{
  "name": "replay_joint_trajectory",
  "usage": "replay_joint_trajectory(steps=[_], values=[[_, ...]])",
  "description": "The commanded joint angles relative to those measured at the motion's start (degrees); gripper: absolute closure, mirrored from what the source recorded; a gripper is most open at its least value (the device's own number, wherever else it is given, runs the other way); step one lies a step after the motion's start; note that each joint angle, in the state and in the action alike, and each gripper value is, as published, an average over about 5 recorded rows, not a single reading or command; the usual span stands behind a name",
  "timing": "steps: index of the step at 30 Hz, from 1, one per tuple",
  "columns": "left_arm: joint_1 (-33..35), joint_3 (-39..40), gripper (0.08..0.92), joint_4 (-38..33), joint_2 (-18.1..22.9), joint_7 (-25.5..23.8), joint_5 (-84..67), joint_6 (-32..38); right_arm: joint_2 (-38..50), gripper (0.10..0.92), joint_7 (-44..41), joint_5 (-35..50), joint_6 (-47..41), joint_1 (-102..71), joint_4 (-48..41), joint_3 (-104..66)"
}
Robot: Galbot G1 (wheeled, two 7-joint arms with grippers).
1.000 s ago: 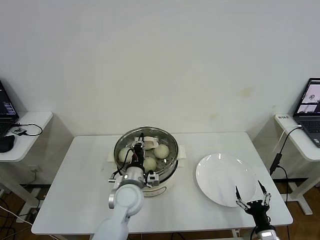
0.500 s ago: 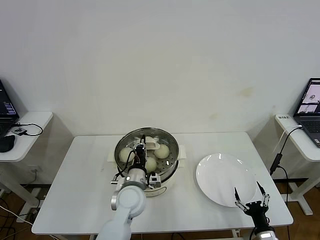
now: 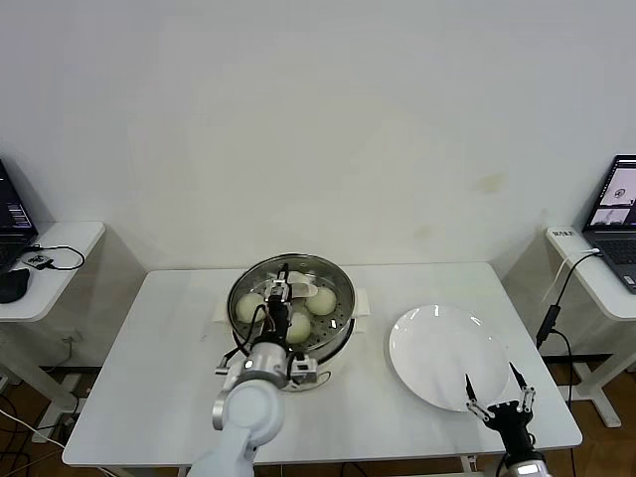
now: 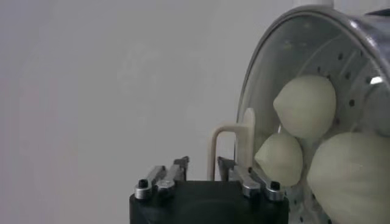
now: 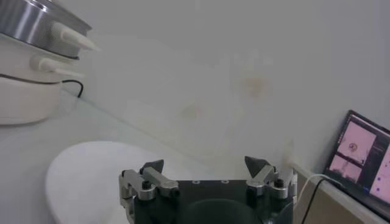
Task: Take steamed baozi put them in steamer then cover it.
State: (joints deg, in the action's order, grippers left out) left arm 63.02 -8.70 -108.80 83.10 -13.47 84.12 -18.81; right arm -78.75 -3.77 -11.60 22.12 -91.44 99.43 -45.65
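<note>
The steamer stands at the table's middle on its white base. The glass cover lies on it, with several baozi showing under the glass. In the left wrist view the cover, its cream handle and three baozi are close ahead. My left gripper hovers over the cover; its jaws stand apart on either side of the handle, holding nothing. My right gripper is open and empty at the table's front right, also shown in its wrist view.
A bare white plate lies right of the steamer, in front of my right gripper; it also shows in the right wrist view. Side tables with laptops stand at both sides.
My left arm has drawn back a little toward the table's front. The cover stays on the steamer. My right gripper has sunk slightly.
</note>
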Motion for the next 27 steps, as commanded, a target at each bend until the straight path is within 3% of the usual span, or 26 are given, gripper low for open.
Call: replay_joint_trajectory(steps=[1, 8, 10, 13, 19, 27], values=[[13.33, -3.65, 0.431, -17.3, -7.72, 3.71, -10.46, 0.98, -0.05, 0.203, -0.07, 0.04, 0.01, -0.12, -0.1, -0.09], [33.1, -13.39, 0.235, -27.18, -14.36, 15.15, -41.93, 7.3, 0.05, 0.202, -0.51, 0.39, 0.16, -0.1, -0.47, 0.04], [37.23, -16.98, 0.198, -26.95, -14.02, 19.39, -58.61, 13.78, 0.08, 0.203, -0.68, 0.64, 0.18, -0.18, -0.34, 0.3], [40.31, -22.62, 0.18, -24.33, -10.19, 23.62, -77.26, 23.18, 0.19, 0.203, -0.87, 1.27, 0.12, -0.62, 0.17, 0.99], [43.9, -27.39, 0.177, -20.65, -6.27, 26.74, -93.81, 24.62, 1.84, 0.202, -1.64, 4.96, -1.75, -4.17, 3.13, 3.61], [46.9, -27.15, 0.177, -14.23, -4.52, 25.31, -95.58, 31.69, 4.34, 0.202, -3.72, 12.08, -7.69, -9.41, 8.17, 7.51]])
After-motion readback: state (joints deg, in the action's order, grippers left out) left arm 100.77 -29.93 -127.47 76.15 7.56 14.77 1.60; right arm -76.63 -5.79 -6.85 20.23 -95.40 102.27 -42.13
